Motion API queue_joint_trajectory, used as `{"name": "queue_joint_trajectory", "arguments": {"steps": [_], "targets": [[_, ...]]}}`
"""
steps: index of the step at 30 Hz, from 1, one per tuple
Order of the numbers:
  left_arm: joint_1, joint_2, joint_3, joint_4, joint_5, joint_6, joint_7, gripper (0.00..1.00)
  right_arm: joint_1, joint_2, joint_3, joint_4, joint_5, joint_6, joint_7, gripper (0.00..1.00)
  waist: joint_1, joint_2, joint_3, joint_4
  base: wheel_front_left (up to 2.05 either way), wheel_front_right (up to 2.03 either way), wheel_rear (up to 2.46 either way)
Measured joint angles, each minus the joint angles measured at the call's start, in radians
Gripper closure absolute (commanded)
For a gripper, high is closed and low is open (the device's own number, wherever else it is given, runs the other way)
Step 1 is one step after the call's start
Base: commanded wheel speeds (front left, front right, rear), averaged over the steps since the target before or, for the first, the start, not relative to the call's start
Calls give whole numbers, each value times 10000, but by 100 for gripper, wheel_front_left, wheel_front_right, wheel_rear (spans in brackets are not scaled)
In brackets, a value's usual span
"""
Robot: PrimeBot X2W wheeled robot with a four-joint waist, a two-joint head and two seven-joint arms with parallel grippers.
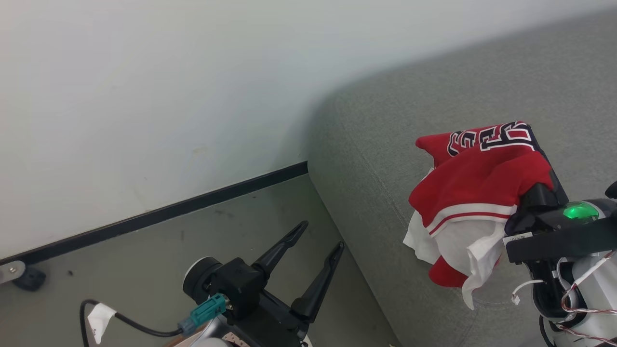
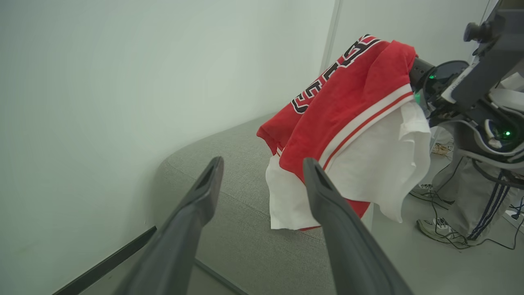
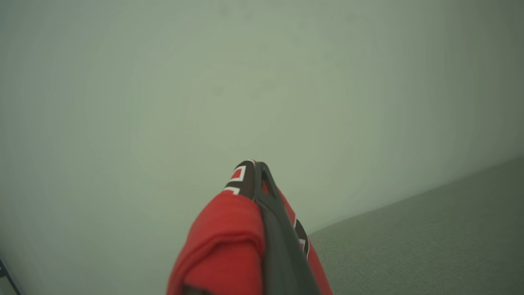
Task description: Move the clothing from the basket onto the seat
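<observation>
Pale wall (image 1: pixel 144 96) backs the scene, with a black skirting strip (image 1: pixel 193 205) meeting the grey-green floor (image 1: pixel 168 241).

Right gripper (image 3: pixel 256 176): jaws closed together on the clothing (image 1: pixel 477 178). The red cloth is folded over the fingers, and the navy lettering lies along them in the right wrist view. In the head view the bundle hangs at right centre over the seat (image 1: pixel 385 144), white lining trailing below. I cannot tell whether the lowest hem touches the cushion.

Left gripper (image 1: pixel 323 236): fully spread and holding nothing, lower centre of the head view, over the floor just beside the seat's front edge.

Step in hand, in my judgement: setting the load down. I would carry it further in from the rounded corner, lower until the hanging cloth rests and slackens, then part the jaws. The cloth drapes over the fingers, so they should draw back along their own line to avoid dragging it off the edge.

Surroundings: a teal plug and black cable (image 1: pixel 207 311) at the left wrist, and a castor (image 1: pixel 29 278) at the far left edge. In the left wrist view, a person's shoe (image 2: pixel 434 227) and loose cables lie on the floor at lower right. None obstructs the seat itself.
</observation>
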Motion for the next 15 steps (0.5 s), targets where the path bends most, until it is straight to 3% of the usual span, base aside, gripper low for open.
{"name": "queue_joint_trajectory", "arguments": {"steps": [8, 15], "targets": [[-92, -21, -98, 13, 31, -2, 121, 0, 198, 67, -376, -575, -128, 10, -71, 100, 0, 0, 273, -609, 0, 0, 0], [-416, -142, -291, 134, 44, -13, 219, 0, 125, 23, -686, -821, -119, 102, -71, 100, 0, 0, 573, -743, 0, 0, 0]]}}
